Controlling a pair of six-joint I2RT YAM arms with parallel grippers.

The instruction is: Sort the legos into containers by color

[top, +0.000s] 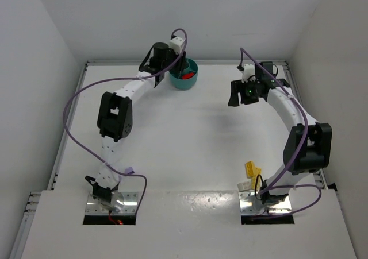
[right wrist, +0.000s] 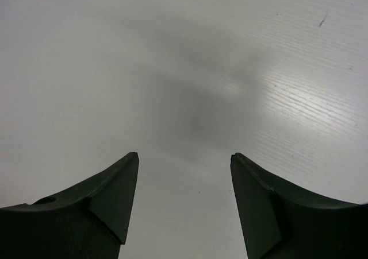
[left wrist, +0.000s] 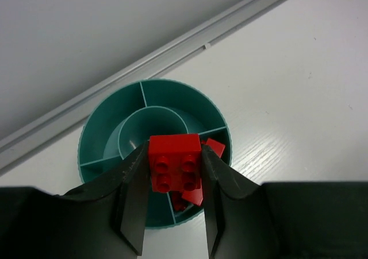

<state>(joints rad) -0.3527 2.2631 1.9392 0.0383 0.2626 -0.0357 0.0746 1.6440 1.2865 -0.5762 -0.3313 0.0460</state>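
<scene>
A white tabletop (top: 190, 144) carries a round teal bowl (top: 185, 84) near its far edge, with red pieces (top: 187, 74) showing inside it. The left arm (top: 118, 112) stretches toward the far side, its wrist hanging over the bowl's left rim. The right arm (top: 299, 132) bends inward, and the right pincer (top: 242, 94) hangs above the tabletop, well apart from the bowl. Small yellow pieces (top: 251, 168) lie just beside the right arm's base. Purple cables (top: 75, 107) loop along both arms.
</scene>
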